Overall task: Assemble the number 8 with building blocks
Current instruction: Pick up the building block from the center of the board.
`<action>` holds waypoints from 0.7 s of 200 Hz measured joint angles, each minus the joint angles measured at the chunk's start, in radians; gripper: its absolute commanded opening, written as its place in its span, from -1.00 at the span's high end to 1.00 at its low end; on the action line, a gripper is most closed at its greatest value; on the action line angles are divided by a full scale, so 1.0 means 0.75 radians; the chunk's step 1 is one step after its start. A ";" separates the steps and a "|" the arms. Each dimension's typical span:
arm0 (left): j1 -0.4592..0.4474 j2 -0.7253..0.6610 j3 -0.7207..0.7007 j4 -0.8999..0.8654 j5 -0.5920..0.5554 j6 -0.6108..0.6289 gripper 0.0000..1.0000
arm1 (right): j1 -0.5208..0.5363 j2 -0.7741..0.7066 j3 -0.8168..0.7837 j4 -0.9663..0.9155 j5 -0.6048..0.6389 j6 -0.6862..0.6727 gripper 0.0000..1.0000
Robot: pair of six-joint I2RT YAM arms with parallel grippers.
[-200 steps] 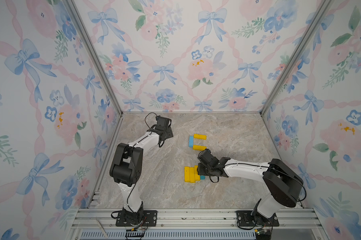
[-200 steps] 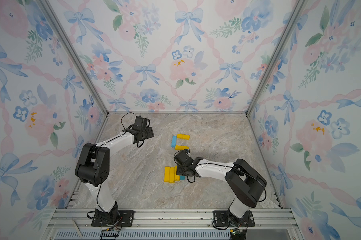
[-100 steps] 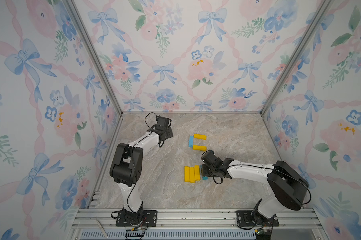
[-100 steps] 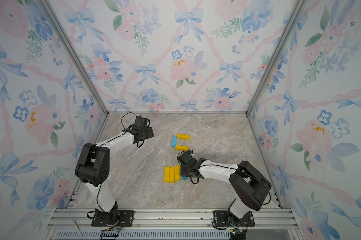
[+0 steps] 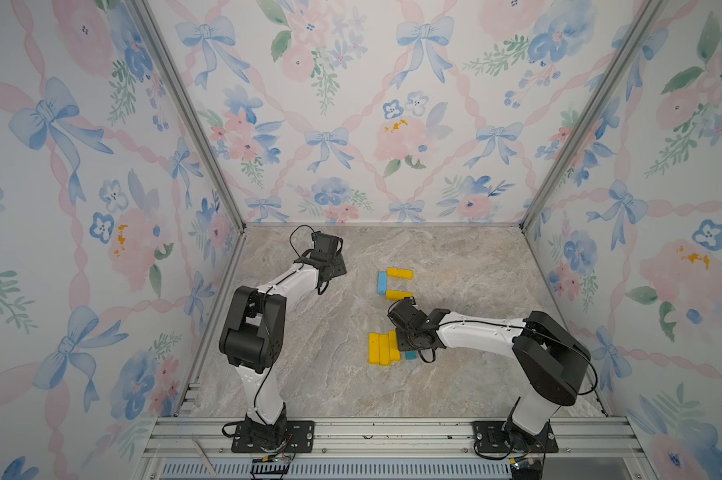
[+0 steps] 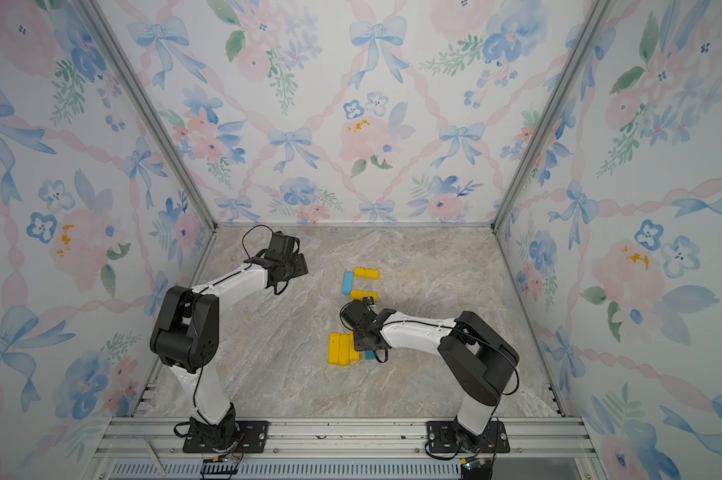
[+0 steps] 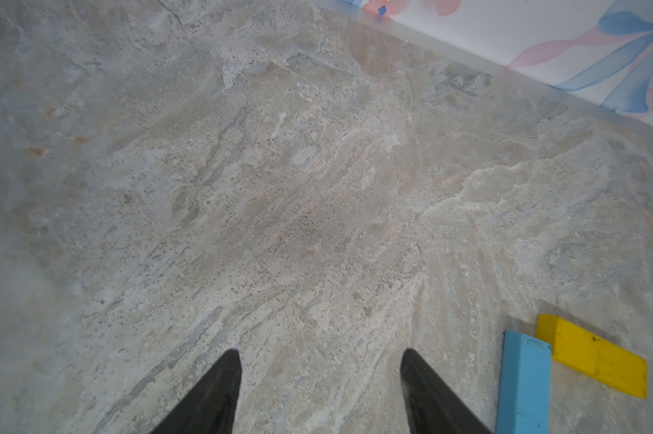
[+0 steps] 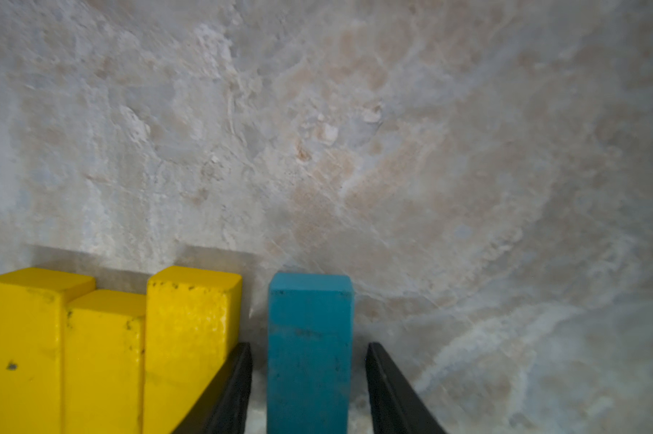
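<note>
Straddling the teal block (image 8: 310, 353), the right gripper (image 8: 308, 345) stands with its jaws parted. One black finger (image 8: 227, 390) sits on each long side of the block, and a thin strip of worktop (image 8: 392, 150) shows between each finger and the painted face, so neither side is in contact. The teal block lies flat on the worktop, toward the front and near the middle. It is just beside a row of three yellow blocks (image 8: 103, 357), on the side facing the right arm. The three yellow blocks lie side by side with long faces touching, and a narrow gap separates the nearest one from the teal block. One finger occupies that gap; whether it touches the yellow block cannot be told. In a top view only the near end of the teal block (image 5: 410, 355) shows from under the right wrist. Farther back, the light blue block (image 5: 381, 283) lies lengthwise, with the far yellow block (image 5: 400, 273) and the near yellow block (image 5: 396, 295) set crosswise at its two ends, both pointing toward the right arm's side. The left gripper (image 7: 320, 351) is spread wide with nothing between its jaws, aimed at bare worktop, and the light blue block lies near it.
</note>
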State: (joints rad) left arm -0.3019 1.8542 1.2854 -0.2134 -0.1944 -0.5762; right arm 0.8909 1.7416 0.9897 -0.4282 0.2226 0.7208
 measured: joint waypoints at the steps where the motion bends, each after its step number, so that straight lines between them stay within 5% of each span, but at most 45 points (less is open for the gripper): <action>1: 0.000 0.000 0.000 0.000 0.000 0.000 -0.41 | 0.000 0.000 0.000 -0.001 0.002 0.001 0.11; 35: 0.000 0.000 0.000 0.002 -0.005 0.001 -0.41 | 0.002 0.000 -0.001 -0.015 0.025 0.002 0.27; 53: 0.000 0.000 0.000 0.004 -0.007 0.001 -0.41 | 0.001 0.000 -0.002 -0.018 0.029 0.009 0.54; 140: 0.000 0.000 -0.001 0.004 -0.010 0.001 -0.41 | -0.111 -0.074 -0.055 -0.094 0.023 -0.007 0.51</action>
State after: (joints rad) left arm -0.3019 1.8542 1.2850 -0.2104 -0.2016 -0.5758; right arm 0.8078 1.6863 0.9482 -0.4988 0.2398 0.7155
